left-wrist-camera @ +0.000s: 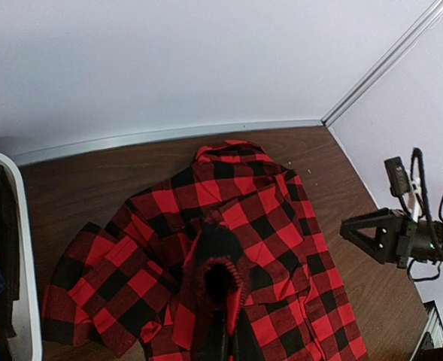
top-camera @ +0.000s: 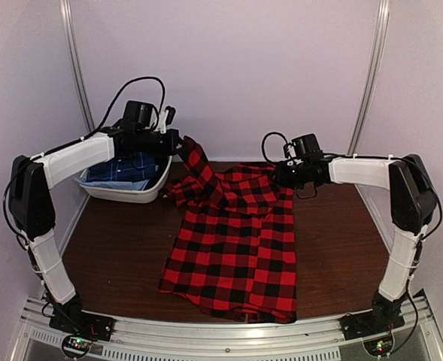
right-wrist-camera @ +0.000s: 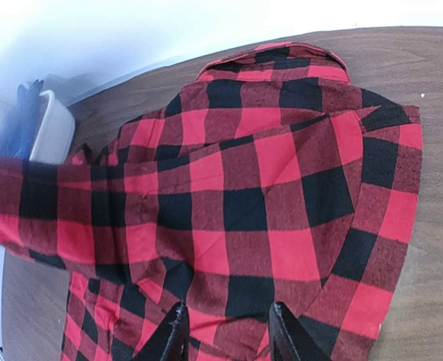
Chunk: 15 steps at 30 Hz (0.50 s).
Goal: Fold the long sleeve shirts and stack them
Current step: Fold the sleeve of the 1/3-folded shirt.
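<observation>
Sleeve first: L pincer is shut on a bunch of it and holds it up off the table. From the jaws the cloth drapes down and to the R onto the body of the red shirt. The rest of the shirt lies flat, below and to the near-R of L pincer. Its long axis runs collar-far to hem-near, and the hem sits about at the table's near edge.

R pincer hovers over the collar/shoulder area on the shirt's R side. Its jaws are part open w/ nothing between them, cloth just beneath. The body runs away from it toward the near edge.

My read: the next move is laying the sleeve across the body, i.e. crosswise to that long axis, down and to the R of L pincer. L arm is the obvious one since it already has the cloth. R is well placed to pin the shoulder so the body doesn't drag.

Surface is smooth dark wood, so I'd expect the flannel to slide if pulled sideways. There is bare wood either side of the shirt. It is tighter on the L: the tub w/ the blue shirt sits just below and L of L pincer, wall close behind both.
</observation>
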{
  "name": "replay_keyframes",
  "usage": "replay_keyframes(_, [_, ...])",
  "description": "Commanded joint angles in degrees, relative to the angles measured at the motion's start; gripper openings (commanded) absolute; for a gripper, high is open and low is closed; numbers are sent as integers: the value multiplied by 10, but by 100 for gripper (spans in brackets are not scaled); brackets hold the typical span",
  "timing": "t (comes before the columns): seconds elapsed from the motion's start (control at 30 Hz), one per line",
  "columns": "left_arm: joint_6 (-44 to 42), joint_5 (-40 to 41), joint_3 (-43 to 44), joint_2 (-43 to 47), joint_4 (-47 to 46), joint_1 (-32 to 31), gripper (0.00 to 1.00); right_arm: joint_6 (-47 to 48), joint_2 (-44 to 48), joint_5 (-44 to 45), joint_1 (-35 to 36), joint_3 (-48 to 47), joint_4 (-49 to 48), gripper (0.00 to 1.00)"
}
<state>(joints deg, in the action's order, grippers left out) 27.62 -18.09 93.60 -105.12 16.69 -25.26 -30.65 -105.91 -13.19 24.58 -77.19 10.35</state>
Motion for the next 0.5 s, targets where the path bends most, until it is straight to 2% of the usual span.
replay_keyframes(0.0, [-15, -12, -16, 19, -13, -33, 0, 14, -75, -46, -24, -60, -34, 36])
replay_keyframes(0.27, [-23, -21, -30, 6, -12, -114, 0, 24, -221, -73, -43, -191, -13, 26])
replay_keyframes(0.47, [-20, -34, -39, -13, -20, -168, 0, 24, -319, -89, -59, -290, 4, 24])
